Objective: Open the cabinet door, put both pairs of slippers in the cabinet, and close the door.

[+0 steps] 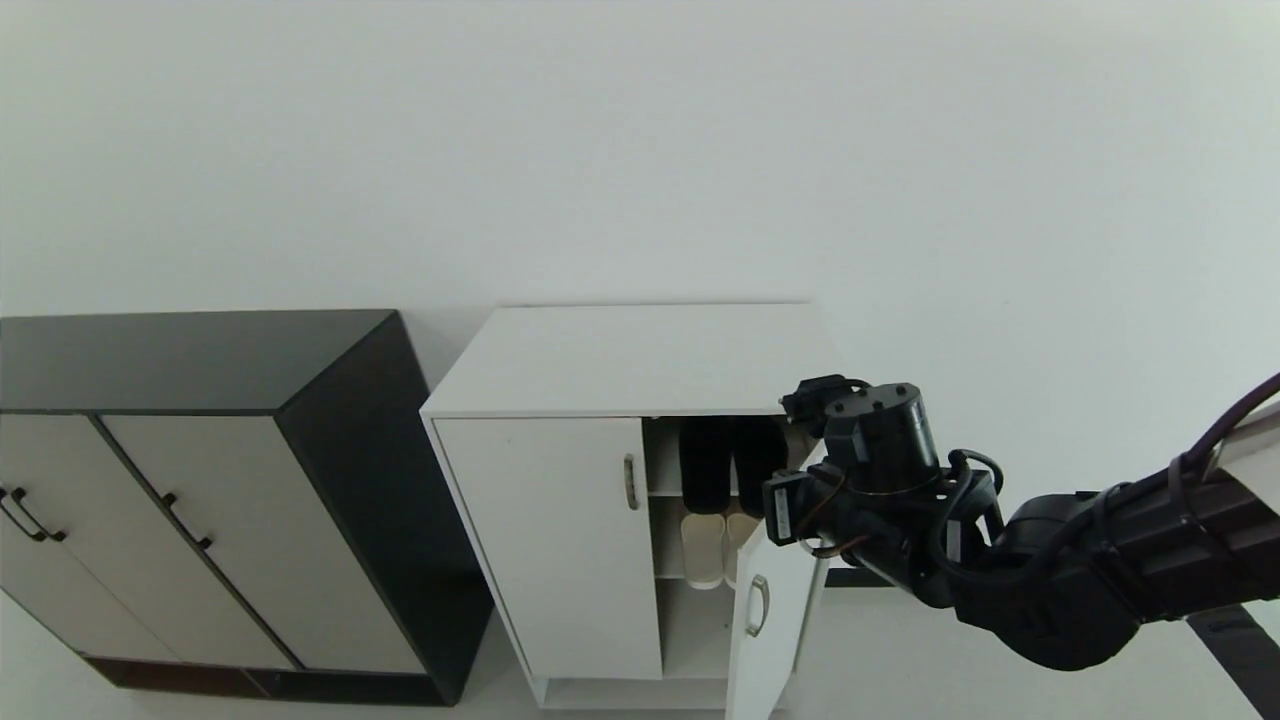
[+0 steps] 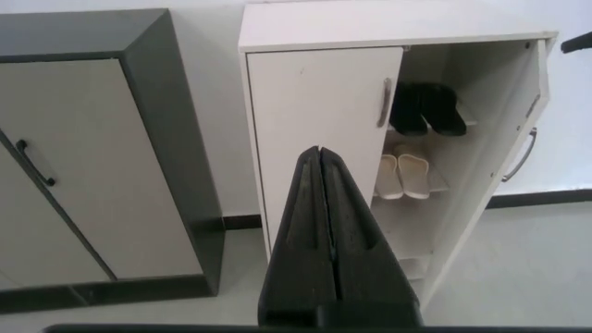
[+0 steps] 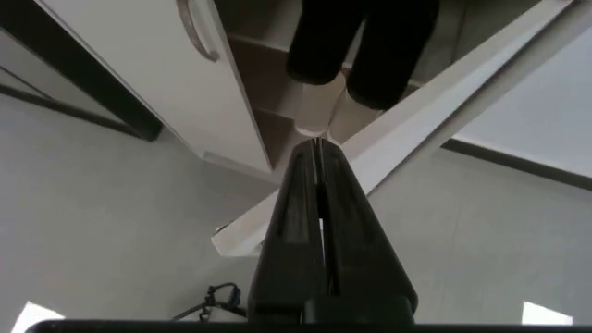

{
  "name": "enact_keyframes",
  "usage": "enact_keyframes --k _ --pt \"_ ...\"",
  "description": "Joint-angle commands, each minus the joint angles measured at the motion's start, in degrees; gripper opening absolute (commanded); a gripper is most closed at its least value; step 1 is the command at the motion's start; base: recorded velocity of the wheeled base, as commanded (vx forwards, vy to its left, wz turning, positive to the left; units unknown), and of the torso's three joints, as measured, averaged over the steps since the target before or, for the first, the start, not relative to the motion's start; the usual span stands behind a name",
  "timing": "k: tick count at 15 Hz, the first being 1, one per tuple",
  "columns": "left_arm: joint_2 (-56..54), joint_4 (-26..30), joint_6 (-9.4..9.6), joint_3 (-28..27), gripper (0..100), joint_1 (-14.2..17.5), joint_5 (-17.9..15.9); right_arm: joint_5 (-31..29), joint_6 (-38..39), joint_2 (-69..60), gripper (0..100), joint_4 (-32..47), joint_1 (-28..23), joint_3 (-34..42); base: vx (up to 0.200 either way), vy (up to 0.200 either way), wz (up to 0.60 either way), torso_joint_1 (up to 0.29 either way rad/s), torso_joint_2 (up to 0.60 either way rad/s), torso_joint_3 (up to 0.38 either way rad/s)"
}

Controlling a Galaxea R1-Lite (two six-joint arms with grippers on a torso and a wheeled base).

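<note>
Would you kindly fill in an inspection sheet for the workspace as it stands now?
Surface: pale floor.
Job's things: white cabinet, right door open, left door shut; black slippers on upper shelf, white slippers on the shelf below.
Clutter: nothing seen.
Tools: left tool shut, facing the cabinet; right tool shut, close to the right door.
Cables: dark cable along right arm.
Surroundings: dark cabinet beside it, white wall.

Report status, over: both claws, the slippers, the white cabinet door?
Left claw shut, empty. Right claw shut, empty, near the open white cabinet door. Black slippers above white slippers, both pairs inside. Nothing blocks the door's swing.
</note>
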Motion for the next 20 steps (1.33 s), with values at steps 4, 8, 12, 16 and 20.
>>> enact_keyframes --k 4,8,12,16,20 --pt "0.0 0.0 0.01 0.0 0 -0.1 0.0 0.0 -0.2 0.1 0 -0.7 -0.5 1.1 0.0 0.0 0.0 0.0 0.0 0.0" --pt "0.0 0.0 0.01 0.0 0 -0.1 0.1 5.0 -3.2 -2.9 0 -1.9 -1.3 6.9 0.05 0.0 0.0 0.002 0.0 -0.002" --pt "0.0 0.0 -0.08 0.0 0 -0.1 0.1 7.1 -9.2 -3.7 0 -7.5 -1.6 14.2 0.2 0.0 0.0 -0.002 0.0 0.005" --pt "0.0 0.0 -0.08 0.0 0 -0.1 0.1 7.2 -9.9 -3.3 0 -7.4 -1.4 15.6 0.0 0.0 0.0 0.0 0.0 0.0" --pt "0.0 0.0 -0.16 0.0 0 -0.1 0.0 8.6 -11.7 -1.1 0 -7.7 -1.4 15.8 0.0 0.0 0.0 0.0 0.0 0.0"
